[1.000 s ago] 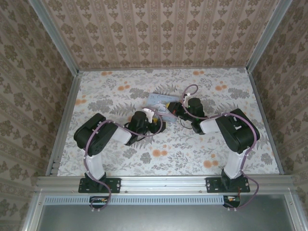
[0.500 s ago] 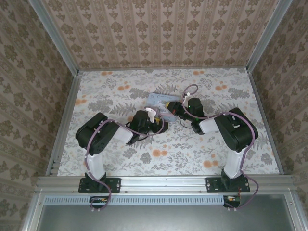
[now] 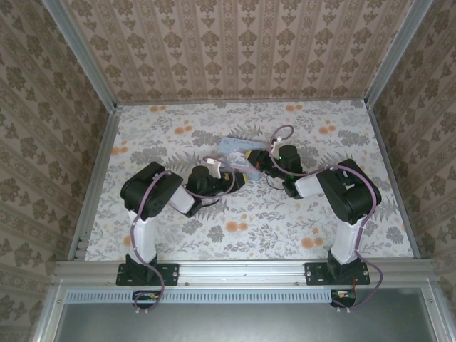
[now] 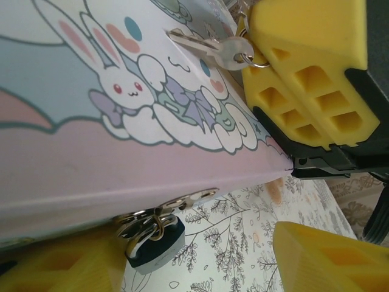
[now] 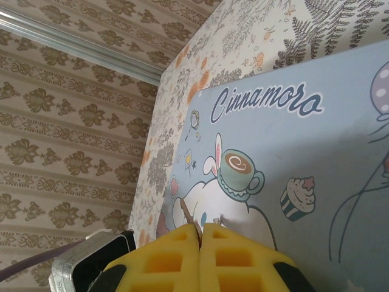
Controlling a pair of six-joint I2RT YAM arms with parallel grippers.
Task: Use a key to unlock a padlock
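Presently the padlock point(image 4: 155, 243) hangs at the near edge of the pale blue tin point(image 4: 73, 170), just beside one pad of the left gripper point(image 4: 200, 258), whose jaws stand well apart around it without clamping. The key point(image 4: 203, 45) lies flat on the tin's lid, its bow end at the right gripper point(image 5: 200, 234), which is pinched fully shut, apparently on that key. Over the last second the left arm has re-posed and its gripper has narrowed slightly while the right has hardly moved; judged, the padlock is being bracketed for a hold, with key insertion outstanding.
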